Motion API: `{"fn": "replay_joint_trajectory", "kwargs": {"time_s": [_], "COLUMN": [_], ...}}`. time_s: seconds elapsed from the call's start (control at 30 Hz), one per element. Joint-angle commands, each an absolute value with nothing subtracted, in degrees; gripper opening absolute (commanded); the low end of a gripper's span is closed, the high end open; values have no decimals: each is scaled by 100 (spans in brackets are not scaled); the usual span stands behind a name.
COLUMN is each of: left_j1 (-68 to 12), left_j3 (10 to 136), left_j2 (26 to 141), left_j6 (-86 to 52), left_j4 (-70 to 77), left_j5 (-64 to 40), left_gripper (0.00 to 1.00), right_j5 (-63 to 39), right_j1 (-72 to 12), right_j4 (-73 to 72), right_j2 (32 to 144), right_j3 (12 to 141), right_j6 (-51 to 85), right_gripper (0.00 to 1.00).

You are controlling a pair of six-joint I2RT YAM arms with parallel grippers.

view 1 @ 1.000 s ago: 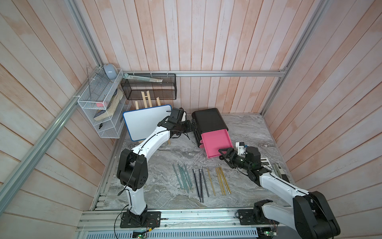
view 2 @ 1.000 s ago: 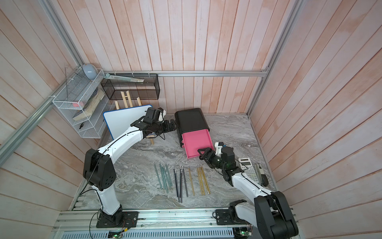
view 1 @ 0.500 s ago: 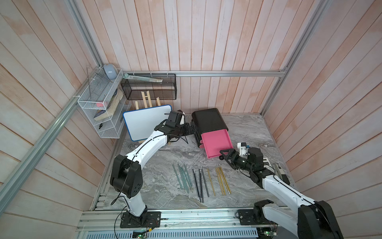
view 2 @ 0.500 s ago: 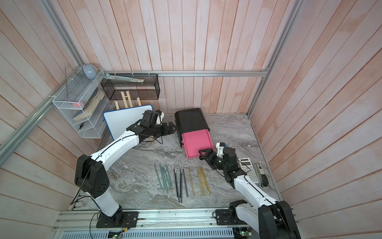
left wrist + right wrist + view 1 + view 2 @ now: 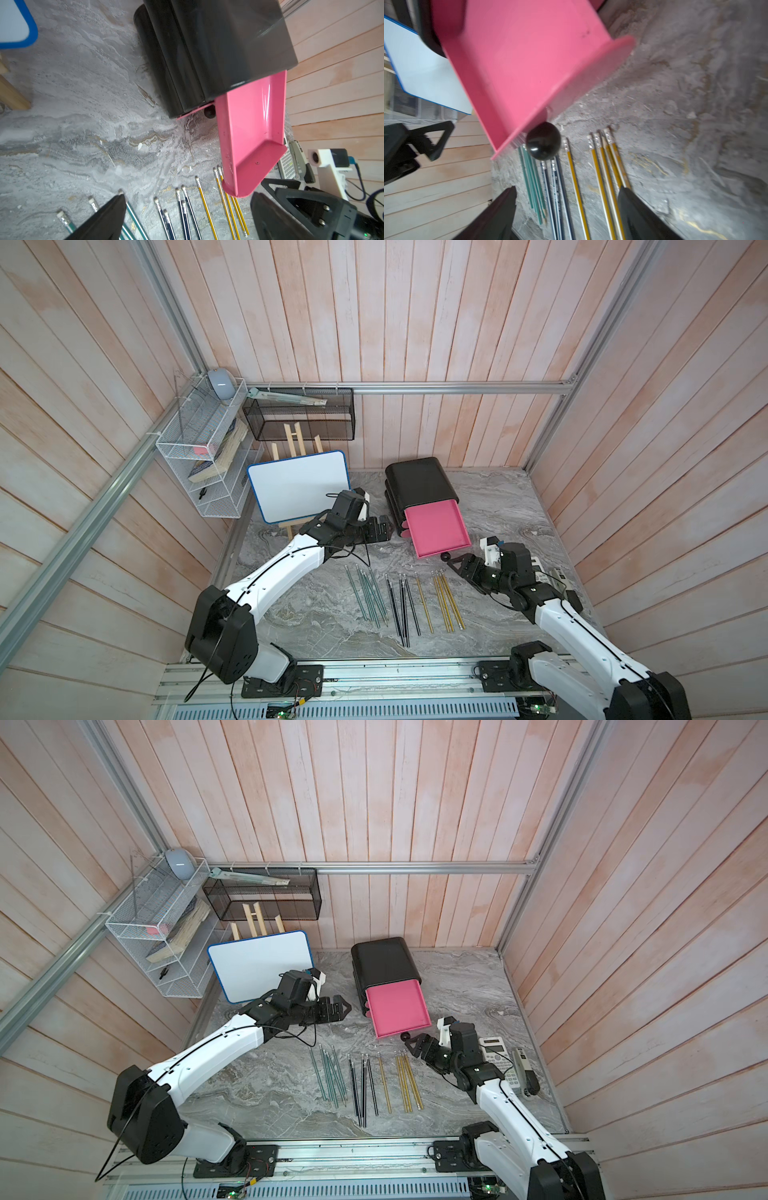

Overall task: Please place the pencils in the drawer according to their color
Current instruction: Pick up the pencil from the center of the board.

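The drawer is a black cabinet (image 5: 419, 481) (image 5: 384, 961) at the back, with its top pink tray (image 5: 436, 531) (image 5: 253, 124) (image 5: 529, 62) pulled out and bare inside. The tray's black knob (image 5: 445, 557) (image 5: 543, 140) points at my right gripper (image 5: 455, 566) (image 5: 566, 190), which is open and a little short of it. The pencils lie in front in rows: teal (image 5: 368, 593), black (image 5: 402, 605), yellow (image 5: 446, 599). My left gripper (image 5: 384, 529) (image 5: 188, 199) is open, holds nothing, and hovers beside the cabinet's left side.
A whiteboard on a wooden easel (image 5: 299, 485) stands back left. Behind it are a white wire shelf (image 5: 208, 464) and a black mesh basket (image 5: 299, 418) on the wall. A calculator (image 5: 496, 1056) and a grey device (image 5: 523, 1073) lie at the right.
My right gripper has drawn back a little from the pink tray's knob, towards the front. The left arm's elbow has dropped, with its gripper still beside the cabinet.
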State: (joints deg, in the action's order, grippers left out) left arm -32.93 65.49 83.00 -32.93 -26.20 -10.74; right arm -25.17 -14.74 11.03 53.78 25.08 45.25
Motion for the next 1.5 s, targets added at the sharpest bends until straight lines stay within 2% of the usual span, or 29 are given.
{"fn": "replay_joint_trajectory", "kwargs": {"time_s": [0.0,0.4,0.7,1.07,1.47], "left_j1": [-3520,-4049,-4148,-4157,-4157], "left_j3": [6297,5851,5915,5854,5737], "left_j2": [8090,8158,8296,8305,8259], "left_j6": [-3439,-4015,-4076,-4061,-4051], "left_j4": [-2623,-2149,-2022,-1934,-1814], "left_j5": [-723,-669,-720,-798,-870], "left_gripper": [100,100,99,100,100], "right_j5": [-1859,-376,-94,-67,-62], "right_j1": [-1583,-2599,-2789,-3085,-3111], "right_j4": [2162,2597,2374,2351,2354], "right_j2": [5386,6329,6772,7180,7423], "right_j3": [2731,3055,3136,3274,3265], "right_j6": [3811,3598,3656,3632,3547], "right_gripper": [80,66,50,47,39]}}
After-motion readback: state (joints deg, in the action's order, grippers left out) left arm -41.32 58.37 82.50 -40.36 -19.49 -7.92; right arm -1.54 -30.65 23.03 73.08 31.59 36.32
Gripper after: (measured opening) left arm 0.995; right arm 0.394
